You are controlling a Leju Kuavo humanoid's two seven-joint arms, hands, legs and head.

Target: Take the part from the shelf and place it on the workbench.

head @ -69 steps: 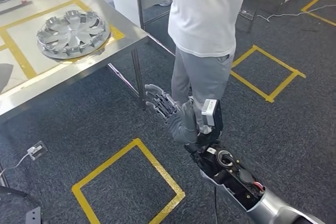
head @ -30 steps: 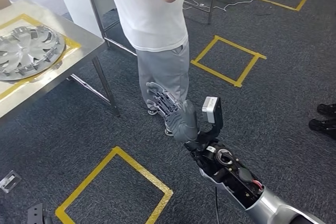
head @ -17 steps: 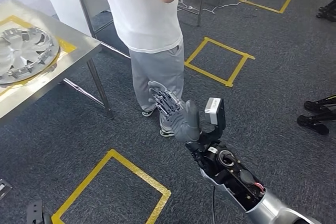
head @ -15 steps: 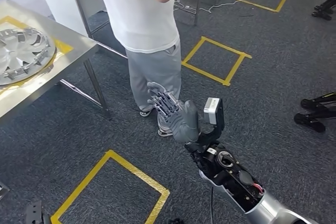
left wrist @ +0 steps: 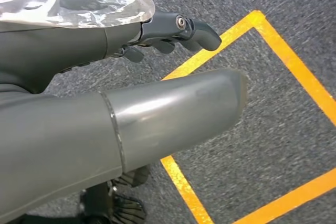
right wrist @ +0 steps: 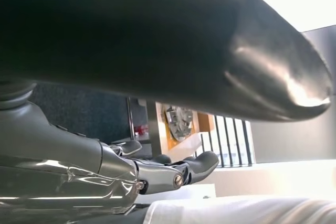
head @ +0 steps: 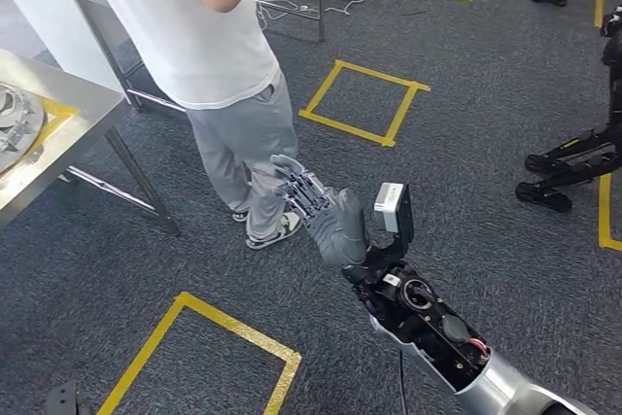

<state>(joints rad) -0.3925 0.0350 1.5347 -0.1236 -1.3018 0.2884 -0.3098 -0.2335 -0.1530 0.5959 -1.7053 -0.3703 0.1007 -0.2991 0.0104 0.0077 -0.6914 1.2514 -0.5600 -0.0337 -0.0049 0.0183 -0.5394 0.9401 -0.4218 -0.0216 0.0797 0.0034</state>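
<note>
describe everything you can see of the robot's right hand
The right hand is grey and dark, on a silver arm with exposed black parts, raised over the dark carpet just in front of a person's grey trousers. Its fingers stretch forward, slightly apart, holding nothing. A small white-topped camera block sits at its wrist.

Head view looks down at the carpet [head: 476, 143]; wrist views sit close behind each hand.

Silver spoked part [head: 10, 119] flat on steel workbench [head: 70, 133], partly cropped.
</note>
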